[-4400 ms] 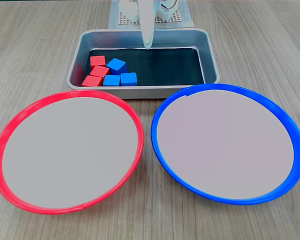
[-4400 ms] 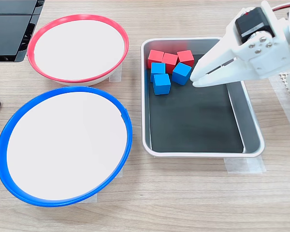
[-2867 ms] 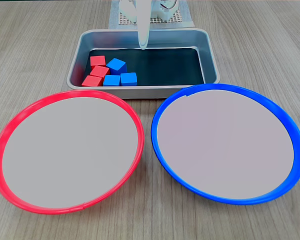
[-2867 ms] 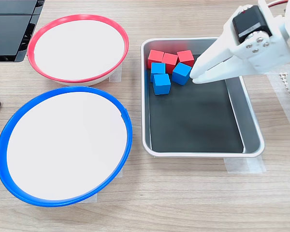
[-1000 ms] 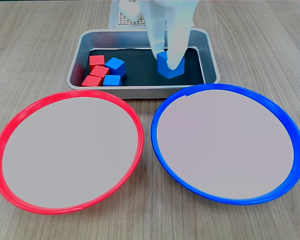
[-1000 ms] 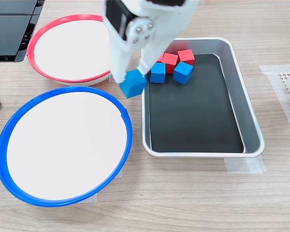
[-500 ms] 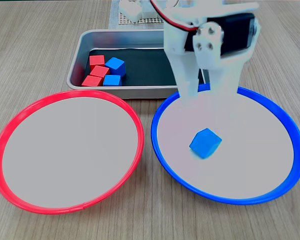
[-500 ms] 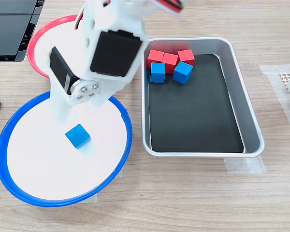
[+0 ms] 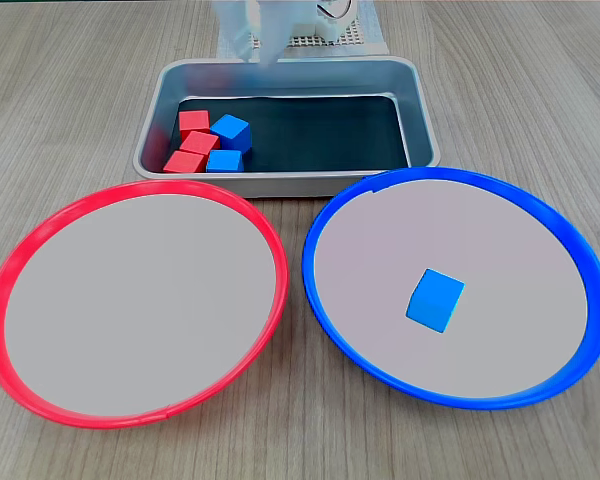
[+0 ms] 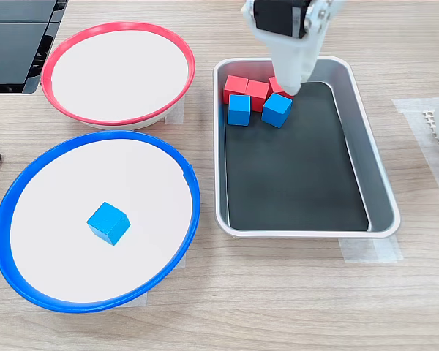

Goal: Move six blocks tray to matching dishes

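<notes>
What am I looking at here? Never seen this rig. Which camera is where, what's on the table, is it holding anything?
It is a small white robot arm on a wooden table, sorting cubes by colour. One fixed view faces the arm from across the table; the other looks almost straight down.

On the table: a metal tray, a red-rimmed dish and a blue-rimmed dish. One blue block lies in the blue-rimmed dish; the red-rimmed dish holds nothing. The tray holds three red blocks and two more blue blocks, clustered at one end.

The gripper, the arm's two-finger claw, hangs over that cluster. I see nothing between its fingers, but cannot tell whether they are open or shut.
</notes>
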`<state>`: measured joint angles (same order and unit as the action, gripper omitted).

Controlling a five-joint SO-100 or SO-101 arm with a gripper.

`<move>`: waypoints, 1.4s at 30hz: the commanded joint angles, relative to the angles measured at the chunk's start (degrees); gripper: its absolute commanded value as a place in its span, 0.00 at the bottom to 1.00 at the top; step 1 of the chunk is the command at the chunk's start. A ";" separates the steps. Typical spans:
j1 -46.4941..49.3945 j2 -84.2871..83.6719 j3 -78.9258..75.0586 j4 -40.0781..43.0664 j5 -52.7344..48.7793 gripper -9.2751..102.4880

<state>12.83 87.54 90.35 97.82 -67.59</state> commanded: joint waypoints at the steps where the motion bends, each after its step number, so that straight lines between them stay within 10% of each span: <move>1: 3.52 1.41 2.90 -4.66 -6.86 0.21; 19: 7.56 -5.98 9.84 -19.78 -17.49 0.24; 42: 5.80 -6.86 6.86 -16.52 -16.52 0.24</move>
<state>18.46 80.24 98.35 82.97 -84.73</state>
